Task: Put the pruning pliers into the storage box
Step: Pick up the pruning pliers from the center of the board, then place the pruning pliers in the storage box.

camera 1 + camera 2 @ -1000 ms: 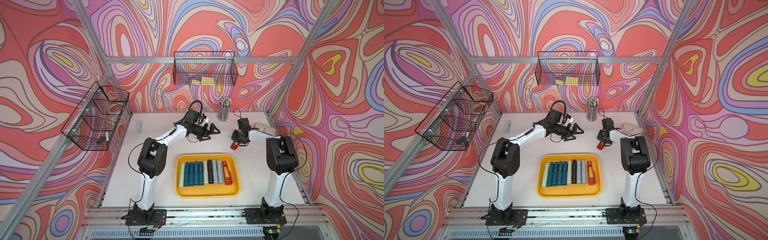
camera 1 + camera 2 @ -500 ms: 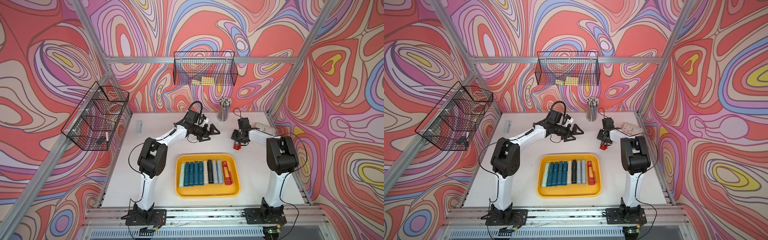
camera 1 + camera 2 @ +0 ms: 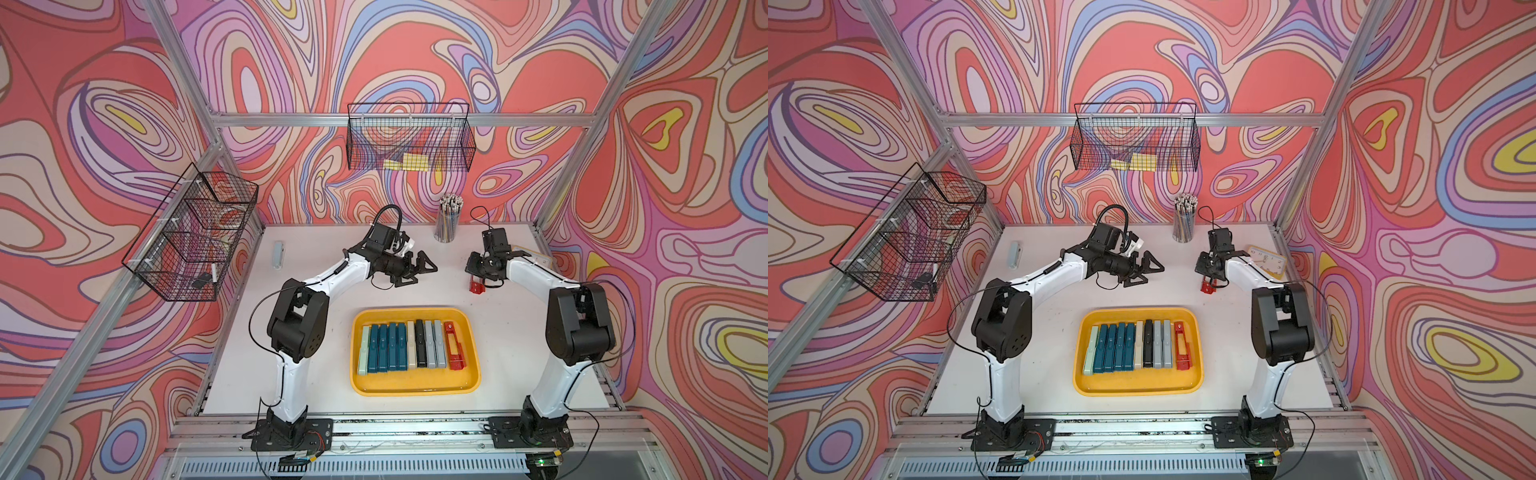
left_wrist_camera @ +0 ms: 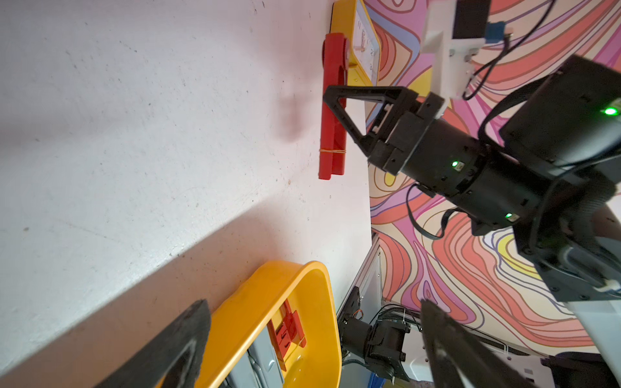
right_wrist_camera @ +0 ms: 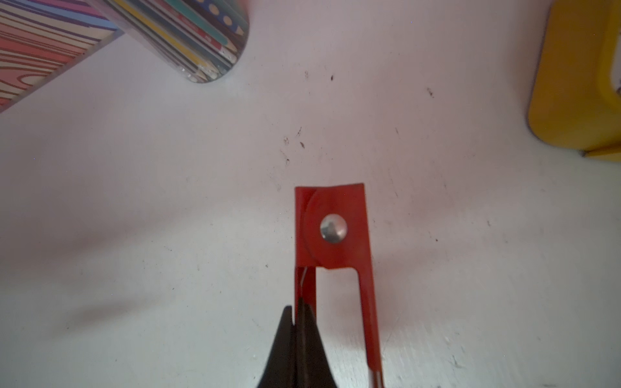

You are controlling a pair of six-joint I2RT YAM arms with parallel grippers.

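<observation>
Seemingly open table point(image 3: 436, 291) around red pliers point(image 3: 477, 286)

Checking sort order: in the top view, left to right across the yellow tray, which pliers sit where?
pale green pliers → four teal pliers → beige pliers → black pliers → two grey pliers → red pliers, all inside the storage box.

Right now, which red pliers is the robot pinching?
The red pliers near the clock, outside the storage box: the right gripper is shut on one handle. The other red pliers lie inside it.
</observation>
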